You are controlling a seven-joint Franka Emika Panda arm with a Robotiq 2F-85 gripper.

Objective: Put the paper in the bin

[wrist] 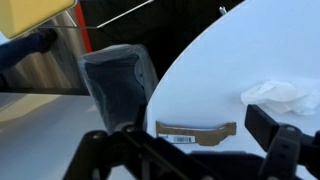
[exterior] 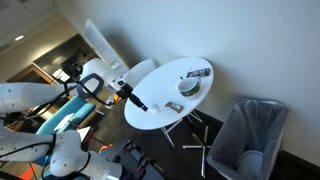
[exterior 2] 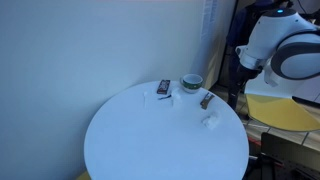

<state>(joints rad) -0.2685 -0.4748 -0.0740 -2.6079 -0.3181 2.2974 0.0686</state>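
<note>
1. In an exterior view the arm [exterior: 90,85] reaches level toward the bench [exterior: 160,88], with the tool [exterior: 140,103] angled down at the bench's rim. The bin [exterior: 228,140] stands on the floor off the bench's opposite side.
2. In an exterior view the crumpled paper [exterior 2: 211,120] lies on the bench close to its arm-side edge.
3. In the wrist view the tool [wrist: 195,115] is released, its fingers [wrist: 118,80] wide apart with nothing between them. The paper lies just inside the bench's curved edge.

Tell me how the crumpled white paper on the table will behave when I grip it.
The crumpled paper looks loosely wadded, so it will likely crush rather than resist. It seems very light for its size, and the table looks smooth, so a nudge would probably slide it away.
</note>
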